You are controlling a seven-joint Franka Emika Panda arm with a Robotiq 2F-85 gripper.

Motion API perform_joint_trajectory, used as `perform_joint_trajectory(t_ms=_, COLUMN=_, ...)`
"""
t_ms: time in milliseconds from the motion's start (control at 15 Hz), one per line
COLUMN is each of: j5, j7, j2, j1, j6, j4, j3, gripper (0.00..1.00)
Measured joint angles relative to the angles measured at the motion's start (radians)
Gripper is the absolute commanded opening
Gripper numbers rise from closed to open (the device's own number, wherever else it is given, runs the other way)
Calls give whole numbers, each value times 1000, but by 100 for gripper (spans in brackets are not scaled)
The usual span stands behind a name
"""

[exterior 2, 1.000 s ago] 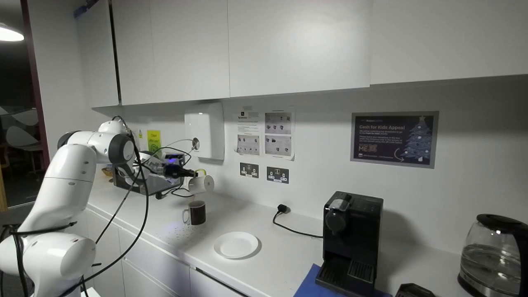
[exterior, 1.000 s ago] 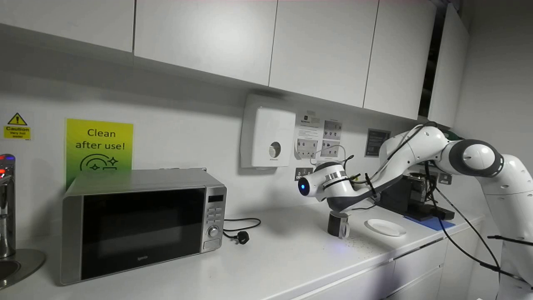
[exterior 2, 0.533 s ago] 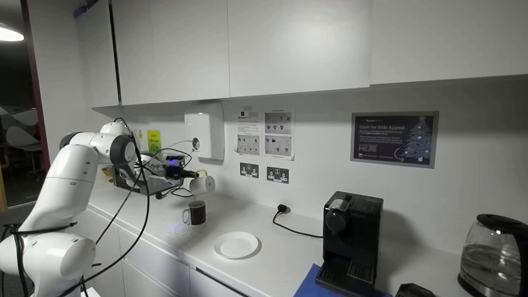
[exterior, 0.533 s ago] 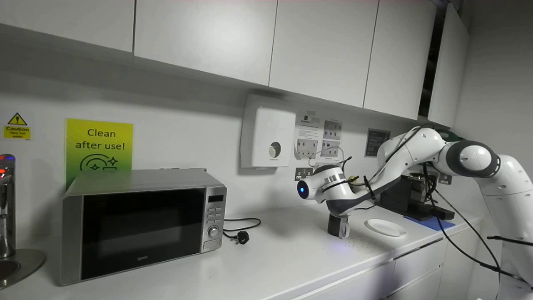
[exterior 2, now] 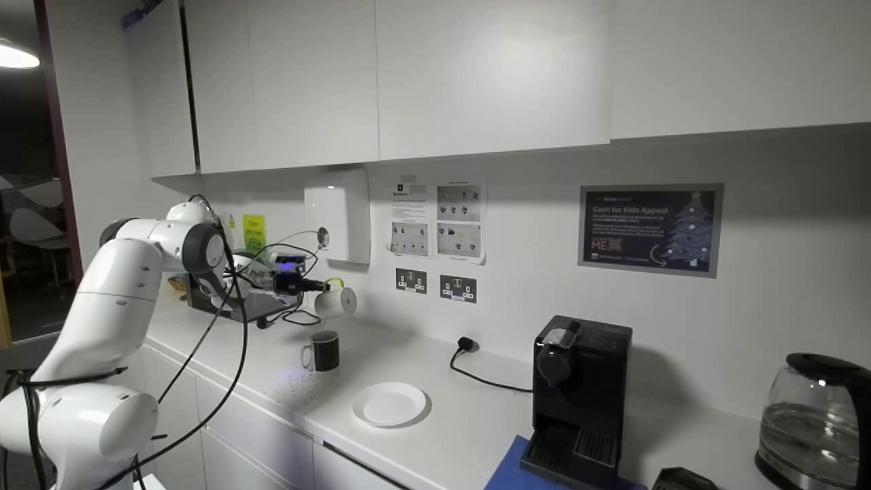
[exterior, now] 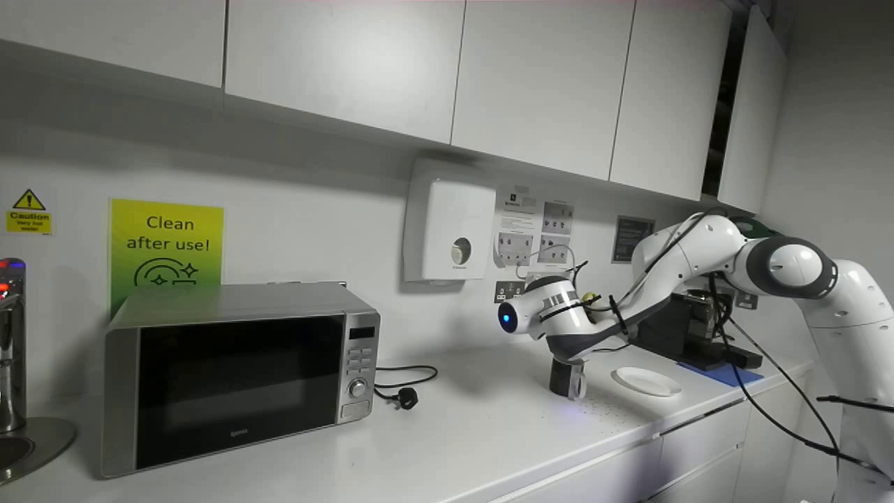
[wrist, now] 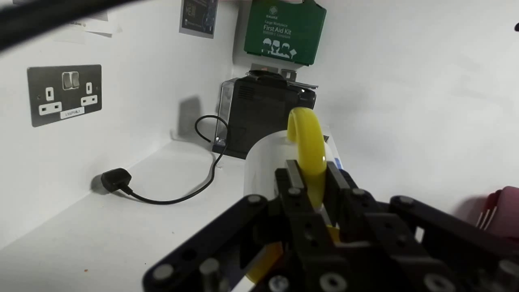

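My gripper [wrist: 312,178] is shut on the yellow handle [wrist: 311,150] of a white mug [wrist: 261,170]. In an exterior view the gripper [exterior 2: 322,286] holds the white mug [exterior 2: 333,303] above the counter, tipped on its side with its base to the right. A dark mug with a pale handle [exterior 2: 325,352] stands upright on the counter just below the tipped mug. The dark mug also shows in an exterior view [exterior: 561,379] under the arm, where the white mug is mostly hidden. Whether anything flows between the mugs is too small to tell.
A white plate [exterior 2: 389,404] lies beside the dark mug. Dark specks are scattered on the counter [exterior 2: 289,381]. A coffee machine [exterior 2: 578,401] on a blue mat, a glass jug [exterior 2: 810,422] and a microwave [exterior: 241,391] stand along the counter. A dispenser [exterior: 450,223] hangs on the wall.
My gripper and the white mug have shifted very slightly to the right in an exterior view, and the wrist sits slightly lower. The dark mug and the plate have not moved.
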Motion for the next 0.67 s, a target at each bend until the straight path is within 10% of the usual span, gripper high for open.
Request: perform_joint_trajectory(t_ms=667, j5=-36, j7=-45, j2=38, j1=0, j6=0, j4=39, j3=-3, gripper=5)
